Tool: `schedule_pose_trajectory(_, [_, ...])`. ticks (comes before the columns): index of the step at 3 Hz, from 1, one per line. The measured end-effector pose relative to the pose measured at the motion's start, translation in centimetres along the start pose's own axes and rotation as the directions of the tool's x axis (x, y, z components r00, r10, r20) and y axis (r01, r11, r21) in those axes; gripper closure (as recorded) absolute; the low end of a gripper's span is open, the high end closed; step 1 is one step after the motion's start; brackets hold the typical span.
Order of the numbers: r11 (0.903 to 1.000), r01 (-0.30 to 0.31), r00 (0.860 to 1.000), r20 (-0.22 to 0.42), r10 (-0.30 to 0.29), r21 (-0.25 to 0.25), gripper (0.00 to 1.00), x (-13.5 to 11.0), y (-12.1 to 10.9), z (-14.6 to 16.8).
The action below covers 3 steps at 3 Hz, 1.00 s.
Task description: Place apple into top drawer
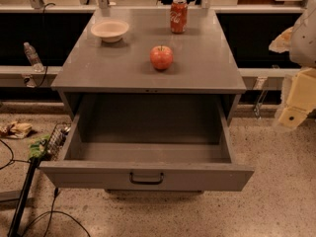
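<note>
Camera view looks down on the speckled floor point(276, 206), and an open stretch of it lies along the front and right of the grey cabinet point(98, 68). On the left, dark cables point(49, 215) trail across it.

The cabinet's flat top runs to a straight front edge. Below that edge the top drawer point(89, 174) is pulled far out toward the camera. Its front panel is nearest, its side walls run back under the top, and its grey floor is in plain sight.

My gripper point(296, 105) hangs at the right border of the view. It is off the cabinet's right side, about level with the front edge of the top and touching nothing. It stands fully open, and it holds nothing that I can see.

A pale bowl point(109, 30) sits toward the back left of the top. A red Coca-Cola can point(178, 15) stands upright near the back edge. The apple point(161, 57) rests just in front of the can, near the middle of the top, back from the front edge and well apart from my gripper.

A plastic water bottle point(33, 56) stands on the ledge to the left. A dark bar handle point(146, 178) sits at the centre of the drawer front.
</note>
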State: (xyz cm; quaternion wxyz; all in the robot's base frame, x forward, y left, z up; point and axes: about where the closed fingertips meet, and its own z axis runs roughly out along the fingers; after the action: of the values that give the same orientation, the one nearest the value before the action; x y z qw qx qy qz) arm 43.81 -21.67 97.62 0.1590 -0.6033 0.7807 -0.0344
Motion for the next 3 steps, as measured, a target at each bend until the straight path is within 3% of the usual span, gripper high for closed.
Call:
schedule_pose_trajectory(1, [1.0,0.0,1.0,0.0,0.0,0.0,0.0,0.0,0.0,0.0])
schedule_pose_trajectory(2, [0.9999,-0.006,0.998,0.055,0.005,0.01,0.0,-1.0,-1.3,0.9])
schedule_pose_trajectory(3, [0.9986,-0.051,0.971,0.234,0.046,0.017,0.0,-3.9,-5.4,3.8])
